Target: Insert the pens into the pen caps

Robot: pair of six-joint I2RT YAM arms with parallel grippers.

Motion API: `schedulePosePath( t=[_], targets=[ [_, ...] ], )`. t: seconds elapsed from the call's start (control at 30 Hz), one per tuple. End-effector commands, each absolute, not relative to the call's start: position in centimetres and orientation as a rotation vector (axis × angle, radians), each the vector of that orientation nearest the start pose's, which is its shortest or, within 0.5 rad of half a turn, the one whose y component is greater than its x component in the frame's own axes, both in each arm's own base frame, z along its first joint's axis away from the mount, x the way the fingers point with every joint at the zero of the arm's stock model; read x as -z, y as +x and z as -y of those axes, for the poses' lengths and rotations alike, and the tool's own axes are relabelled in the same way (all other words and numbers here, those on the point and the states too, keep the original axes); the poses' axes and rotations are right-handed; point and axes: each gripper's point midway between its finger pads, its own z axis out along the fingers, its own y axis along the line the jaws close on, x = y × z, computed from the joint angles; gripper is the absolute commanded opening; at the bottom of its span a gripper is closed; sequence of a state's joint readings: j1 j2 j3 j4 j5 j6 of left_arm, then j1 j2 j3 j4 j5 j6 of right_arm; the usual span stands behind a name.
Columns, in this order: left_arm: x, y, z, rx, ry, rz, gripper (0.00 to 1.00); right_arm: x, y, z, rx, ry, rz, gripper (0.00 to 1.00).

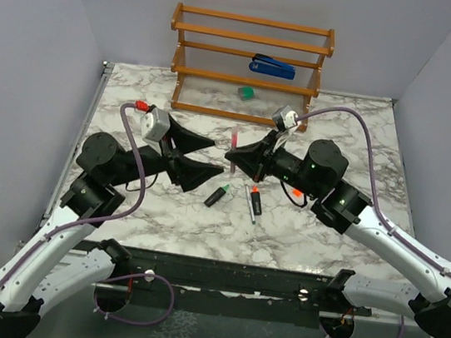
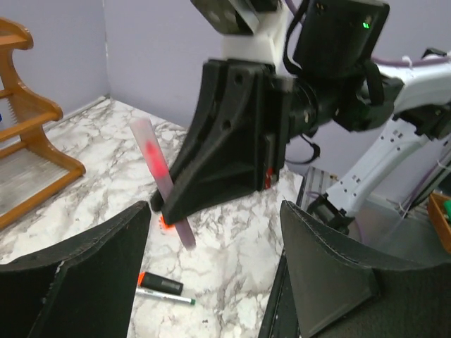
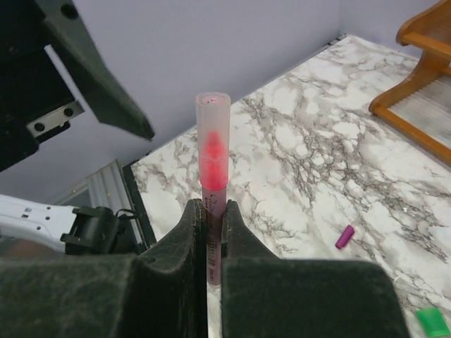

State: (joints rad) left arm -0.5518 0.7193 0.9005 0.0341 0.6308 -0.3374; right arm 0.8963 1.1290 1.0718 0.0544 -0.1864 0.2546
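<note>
My right gripper (image 3: 213, 225) is shut on the thin pink pen (image 3: 213, 151) and holds it upright above the table. A pale translucent cap sits over the pen's pink tip. The pen also shows in the top view (image 1: 234, 141) and the left wrist view (image 2: 158, 176). My left gripper (image 1: 214, 157) is open and empty, its fingers (image 2: 77, 282) facing the pen from the left. On the table lie the green-tipped marker (image 1: 216, 195), the orange-tipped marker (image 1: 255, 200) and the thin grey pen (image 2: 165, 296). A magenta cap (image 3: 344, 236) and a green cap (image 3: 430, 320) lie on the marble.
A wooden rack (image 1: 250, 55) stands at the back with the blue stapler (image 1: 272, 66) and a green block (image 1: 245, 93) on it. A small orange piece (image 2: 165, 222) lies on the marble under my right gripper. Walls close in the left, right and back.
</note>
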Motion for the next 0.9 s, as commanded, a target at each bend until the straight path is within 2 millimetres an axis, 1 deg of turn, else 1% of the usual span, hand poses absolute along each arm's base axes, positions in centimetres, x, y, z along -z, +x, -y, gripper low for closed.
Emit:
schedulePosePath(
  t=[0.0,0.1,0.17,0.3,0.37,0.4,0.43,0.5,0.53,0.6,0.67,0.87],
  targets=[
    [-41.2,20.1,24.7,1.153,0.589,-1.334,0.73,-34.5,20.5,-35.0,-1.105,-0.752,-1.568,0.01],
    [-41.2,21.4,26.2,1.198,0.607,-1.357,0.71,-35.0,20.0,-35.4,-1.136,-0.778,-1.559,0.0],
    [-41.1,22.0,26.6,1.209,0.605,-1.36,0.71,-35.1,19.9,-35.5,-1.145,-0.788,-1.557,0.0],
    [-40.7,23.1,26.5,1.161,0.579,-1.381,0.71,-35.1,19.5,-35.6,-1.164,-0.803,-1.555,0.01],
    [-40.6,23.5,26.3,1.133,0.572,-1.393,0.69,-35.1,19.4,-35.6,-1.168,-0.806,-1.555,0.0],
    [-40.5,23.6,26.2,1.124,0.57,-1.397,0.66,-35.1,19.4,-35.6,-1.169,-0.807,-1.553,0.01],
    [-40.5,23.7,26.1,1.116,0.566,-1.398,0.6,-35.2,19.4,-35.7,-1.168,-0.809,-1.551,0.01],
    [-40.5,23.7,26.0,1.112,0.561,-1.396,0.43,-35.1,19.4,-35.7,-1.169,-0.816,-1.553,0.01],
    [-40.6,23.7,26.0,1.113,0.559,-1.39,0.31,-35.1,19.3,-35.7,-1.17,-0.818,-1.555,0.01],
    [-40.7,23.7,26.1,1.12,0.558,-1.381,0.11,-34.9,19.3,-35.8,-1.17,-0.822,-1.558,0.0],
    [-40.7,23.6,26.2,1.128,0.565,-1.38,0.0,-34.8,19.3,-35.8,-1.169,-0.822,-1.562,0.0],
    [-39.6,23.3,26.5,1.161,0.572,-1.389,0.0,-35.2,19.5,-35.6,-1.161,-0.809,-1.555,0.0]
  ],
)
